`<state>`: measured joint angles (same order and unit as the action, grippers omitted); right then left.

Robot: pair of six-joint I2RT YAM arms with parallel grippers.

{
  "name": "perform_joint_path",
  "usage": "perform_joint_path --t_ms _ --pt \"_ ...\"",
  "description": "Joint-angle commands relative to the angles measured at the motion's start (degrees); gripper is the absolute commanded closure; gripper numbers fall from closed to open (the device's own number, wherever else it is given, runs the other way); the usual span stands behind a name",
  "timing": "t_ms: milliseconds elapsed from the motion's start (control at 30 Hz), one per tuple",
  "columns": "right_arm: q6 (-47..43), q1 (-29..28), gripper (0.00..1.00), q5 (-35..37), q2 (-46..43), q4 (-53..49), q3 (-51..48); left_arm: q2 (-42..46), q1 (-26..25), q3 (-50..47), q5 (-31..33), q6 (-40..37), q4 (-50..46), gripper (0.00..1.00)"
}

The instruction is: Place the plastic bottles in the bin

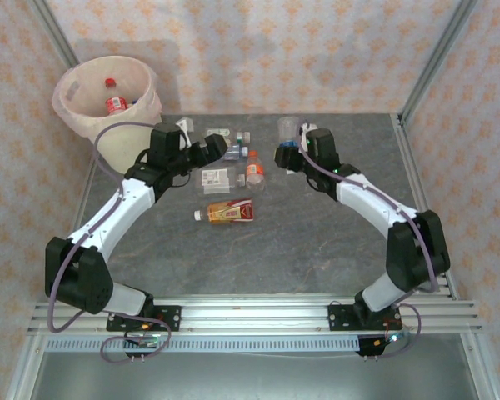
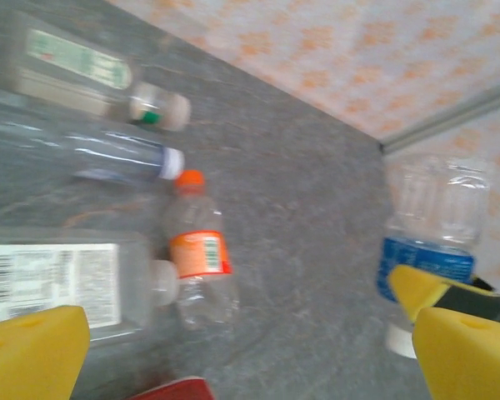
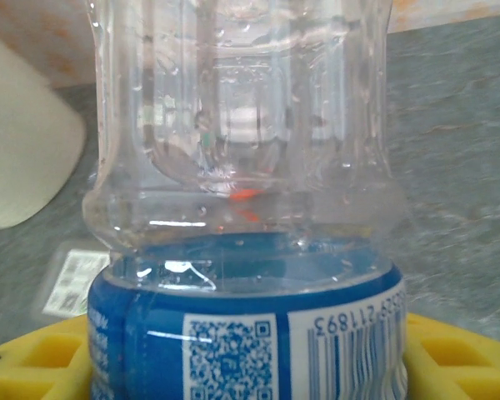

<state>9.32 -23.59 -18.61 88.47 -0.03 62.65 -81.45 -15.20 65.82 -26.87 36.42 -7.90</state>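
Both the left arm point(image 1: 121, 208) and the right arm point(image 1: 371, 200) are built of glossy white links joined by bulky black housings at shoulder, elbow and wrist. A thin lilac cable point(image 1: 100, 142) runs along each arm down to a black base plate point(image 1: 146, 319), where a small green light glows. The left pincer point(image 2: 242, 350) has blocky bright yellow fingers point(image 2: 33, 354), and the right pincer point(image 3: 250, 367) has the same yellow
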Motion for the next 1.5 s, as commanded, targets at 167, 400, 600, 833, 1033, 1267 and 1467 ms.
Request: perform_joint_path --t_ms 167,400,600,833,1033,1267,1467 --pt "-3.77 -4.2 0.46 -15.07 -2.83 10.67 -4.01 -4.54 -4.09 2.89 -11.76 3.21 12.54 0.0" --pt "-4.94 -6.94 0.45 -21.39 0.41 11.6 0.07 -6.68 -5.69 6.65 -8.47 2.17 7.25 0.0" --pt "-5.78 -8.02 0.45 -26.52 1.19 12.41 0.99 -7.23 -6.24 8.11 1.45 0.34 0.31 0.0" --pt "-6.6 -8.99 0.44 -30.55 1.48 10.52 3.08 -8.13 -6.3 7.39 -0.76 0.58 2.01 0.05" --pt "-6.44 -9.29 0.43 -29.29 2.08 9.79 3.7 -8.54 -6.33 6.44 -6.63 2.11 7.57 0.2" --pt "-8.7 -9.28 0.31 -25.51 0.27 5.43 4.88 -7.77 -6.08 7.25 -5.21 0.4 5.58 0.32" --pt "-17.34 -9.19 0.05 -24.18 -4.4 -7.84 6.99 -6.82 -4.17 9.8 -2.17 -1.65 1.06 0.37"
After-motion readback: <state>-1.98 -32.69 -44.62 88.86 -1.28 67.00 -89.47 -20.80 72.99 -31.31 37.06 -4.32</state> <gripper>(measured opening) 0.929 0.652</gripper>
